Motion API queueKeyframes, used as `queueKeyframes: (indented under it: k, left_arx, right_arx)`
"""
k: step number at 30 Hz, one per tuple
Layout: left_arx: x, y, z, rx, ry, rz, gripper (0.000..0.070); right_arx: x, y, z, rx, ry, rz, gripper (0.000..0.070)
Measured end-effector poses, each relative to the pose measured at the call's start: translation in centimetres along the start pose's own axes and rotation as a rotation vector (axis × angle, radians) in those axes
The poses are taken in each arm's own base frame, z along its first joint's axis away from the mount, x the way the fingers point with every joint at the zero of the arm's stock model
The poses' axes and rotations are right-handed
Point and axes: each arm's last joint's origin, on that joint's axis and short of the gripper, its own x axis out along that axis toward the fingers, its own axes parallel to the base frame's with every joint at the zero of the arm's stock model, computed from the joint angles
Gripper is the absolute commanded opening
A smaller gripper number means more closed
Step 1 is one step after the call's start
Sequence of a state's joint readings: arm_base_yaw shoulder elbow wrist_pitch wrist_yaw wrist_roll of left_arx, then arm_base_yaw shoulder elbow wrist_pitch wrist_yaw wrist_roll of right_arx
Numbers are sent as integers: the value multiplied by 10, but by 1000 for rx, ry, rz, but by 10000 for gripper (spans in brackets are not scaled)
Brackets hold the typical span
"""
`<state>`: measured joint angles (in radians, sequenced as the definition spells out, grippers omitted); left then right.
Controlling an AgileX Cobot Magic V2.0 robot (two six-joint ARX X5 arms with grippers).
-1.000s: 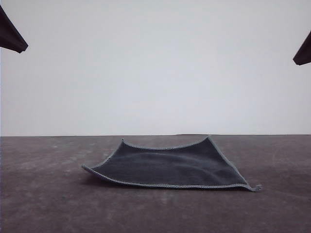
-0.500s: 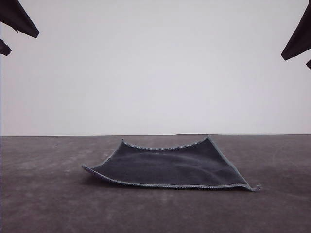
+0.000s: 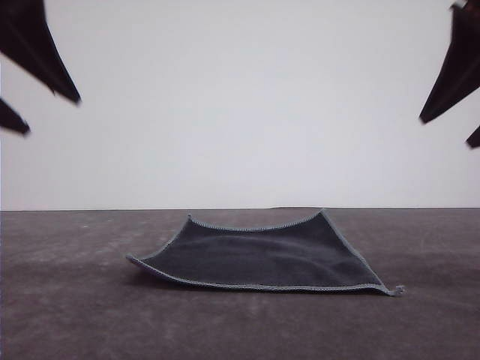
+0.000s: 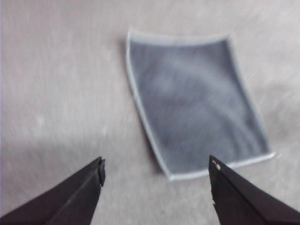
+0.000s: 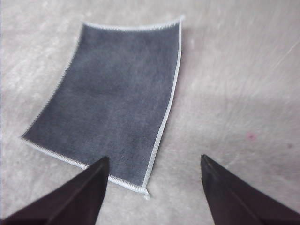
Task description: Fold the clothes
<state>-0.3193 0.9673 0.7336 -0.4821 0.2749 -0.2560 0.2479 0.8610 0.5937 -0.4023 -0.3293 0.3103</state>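
Small square soft cloth, dark grey face up, pale stitched edging (image 3: pixel 262 259), lies flat on grey table (image 3: pixel 67 315), centre, slightly twd robot's right. Below and between both arms, well apart from each.

L gripper (image 4: pixel 157 171) jaws wide open, high and out to the left of the cloth. R gripper (image 5: pixel 154 171) jaws spread too, high and out to the right of the cloth. R looks marginally nearer.

Corners curl up slightly; no fold yet.

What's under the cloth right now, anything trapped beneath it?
The cloth lies dark-grey face up on the table, corners curling slightly. Nothing shows beneath the lifted edges, but its underside and the table beneath its middle are covered.
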Motion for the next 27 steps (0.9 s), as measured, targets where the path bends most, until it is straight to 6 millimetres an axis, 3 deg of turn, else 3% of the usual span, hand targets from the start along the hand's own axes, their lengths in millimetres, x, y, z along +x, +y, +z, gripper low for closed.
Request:
queueKeyframes:
  k: [8, 27]
  left_arx:
    - [56, 7, 29, -23, 84, -45, 425]
    - [203, 39, 97, -63, 207, -78, 426]
  right_arx:
    - [48, -21, 24, 93, 58, 64, 393]
    - [168, -59, 103, 157, 147, 146, 393]
